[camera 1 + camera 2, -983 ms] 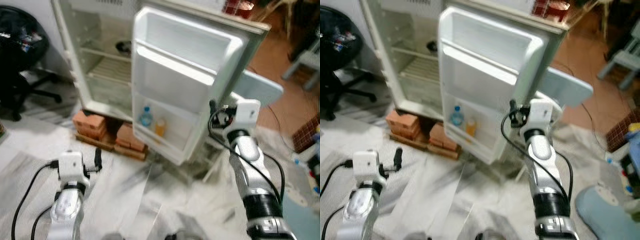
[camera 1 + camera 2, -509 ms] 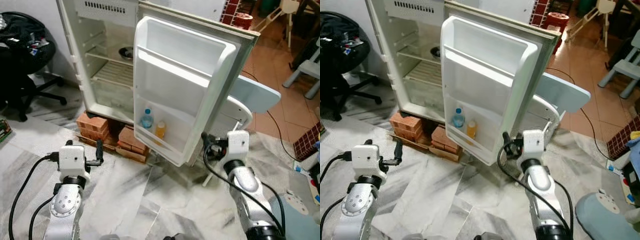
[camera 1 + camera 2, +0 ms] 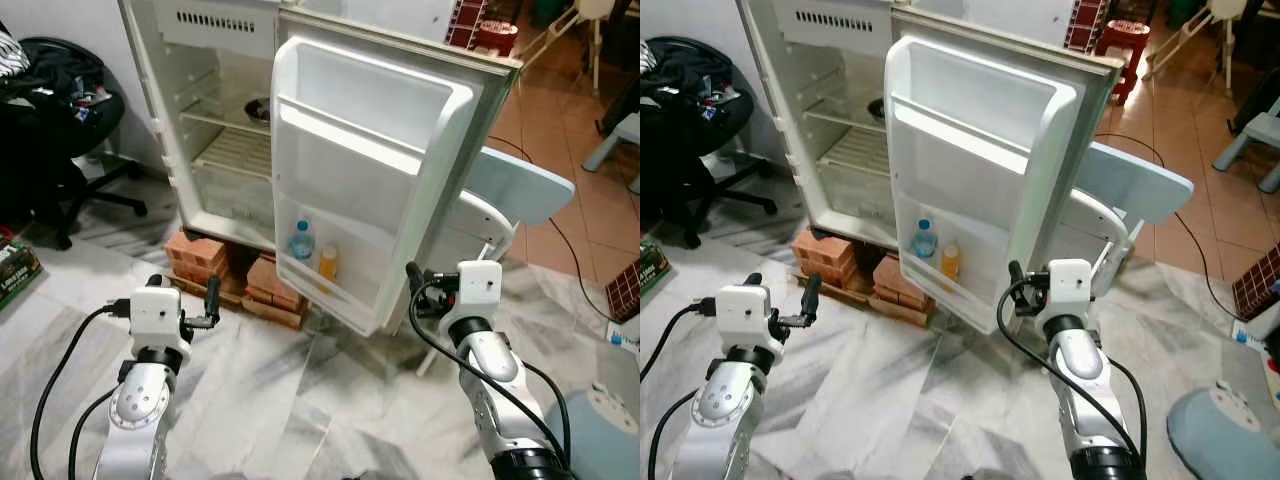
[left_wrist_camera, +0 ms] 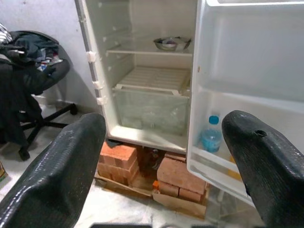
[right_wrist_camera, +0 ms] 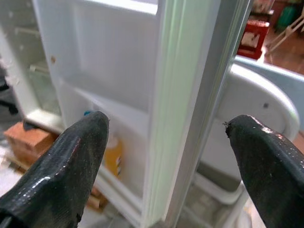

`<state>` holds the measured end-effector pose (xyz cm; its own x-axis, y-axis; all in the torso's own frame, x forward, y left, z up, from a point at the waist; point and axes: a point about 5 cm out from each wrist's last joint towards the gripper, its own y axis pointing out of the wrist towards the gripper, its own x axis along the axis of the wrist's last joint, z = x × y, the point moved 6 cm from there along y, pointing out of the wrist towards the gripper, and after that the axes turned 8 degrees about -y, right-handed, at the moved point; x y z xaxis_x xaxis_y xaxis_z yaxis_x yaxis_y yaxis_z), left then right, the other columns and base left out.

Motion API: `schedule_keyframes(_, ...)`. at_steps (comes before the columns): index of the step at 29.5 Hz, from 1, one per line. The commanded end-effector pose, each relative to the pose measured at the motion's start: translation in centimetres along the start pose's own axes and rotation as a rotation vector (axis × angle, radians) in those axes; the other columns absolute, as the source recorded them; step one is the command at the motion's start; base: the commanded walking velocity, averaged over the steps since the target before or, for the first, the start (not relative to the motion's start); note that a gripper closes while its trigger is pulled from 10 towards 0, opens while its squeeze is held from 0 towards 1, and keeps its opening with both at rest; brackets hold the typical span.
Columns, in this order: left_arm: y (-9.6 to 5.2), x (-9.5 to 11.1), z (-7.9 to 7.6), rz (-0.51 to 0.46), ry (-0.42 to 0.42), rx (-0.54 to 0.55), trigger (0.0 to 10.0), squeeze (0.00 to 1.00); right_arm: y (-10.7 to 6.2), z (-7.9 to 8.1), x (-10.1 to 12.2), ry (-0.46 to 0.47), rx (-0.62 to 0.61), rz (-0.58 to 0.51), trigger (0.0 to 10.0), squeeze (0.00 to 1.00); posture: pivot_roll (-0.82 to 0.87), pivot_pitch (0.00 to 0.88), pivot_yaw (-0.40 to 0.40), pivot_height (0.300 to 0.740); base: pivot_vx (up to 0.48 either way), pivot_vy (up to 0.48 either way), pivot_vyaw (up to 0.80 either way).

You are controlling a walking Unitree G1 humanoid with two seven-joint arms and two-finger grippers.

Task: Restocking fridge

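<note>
The white fridge (image 3: 215, 120) stands open on bricks, its door (image 3: 370, 170) swung out toward me. The door's lowest shelf holds a blue-capped water bottle (image 3: 301, 241) and a small orange bottle (image 3: 327, 262). A metal bowl (image 4: 171, 43) rests on an inner shelf. My left gripper (image 3: 205, 305) is open and empty, low over the floor, facing the fridge from some distance. My right gripper (image 3: 415, 290) is open beside the door's lower outer edge; in the right wrist view the door edge (image 5: 190, 118) lies between its fingers, untouched.
Bricks (image 3: 205, 255) and a wooden board prop up the fridge. A black office chair (image 3: 60, 120) piled with clothes stands at the left. A white plastic chair (image 3: 470, 225) and a pale blue seat (image 3: 520, 185) sit behind the door. Marble floor lies before me.
The camera has shifted and the blur has cleared. My right gripper has come down along the door's edge since a second ago. The left gripper has risen a little.
</note>
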<state>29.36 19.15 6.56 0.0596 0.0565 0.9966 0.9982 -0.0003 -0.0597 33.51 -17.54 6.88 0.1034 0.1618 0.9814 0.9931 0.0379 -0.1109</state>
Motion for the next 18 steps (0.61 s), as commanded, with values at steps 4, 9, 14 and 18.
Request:
schedule_keyframes(4, 0.03, 0.4, -0.07, -0.01, 0.001, -0.012, 10.0, 0.0, 0.44, -0.31, 1.36, 0.007, -0.014, -0.043, 10.0, 0.0, 0.1, 0.0, -0.026, 0.74, 0.424, 0.0, 0.0)
schedule_keyframes(9, -0.14, 0.2, -0.06, -0.004, 0.003, -0.014, 10.0, 0.0, 0.33, -0.15, 1.41, 0.018, -0.012, -0.046, 10.0, 0.0, 0.1, 0.0, -0.024, 0.74, 0.445, 0.0, 0.0)
schedule_keyframes(14, -0.01, -0.2, 0.49, 0.01, 0.046, 0.026, 10.0, 0.0, 0.36, -0.32, 1.7, 0.014, -0.024, -0.058, 10.0, 0.0, 0.09, 0.0, -0.024, 0.74, 0.207, 0.0, 0.0)
schedule_keyframes(18, -0.15, -0.26, 0.61, 0.015, 0.045, 0.024, 10.0, 0.0, 0.62, -0.65, 2.18, 0.011, -0.04, -0.072, 10.0, 0.0, 0.1, 0.0, -0.023, 0.74, 0.0, 0.0, 0.0)
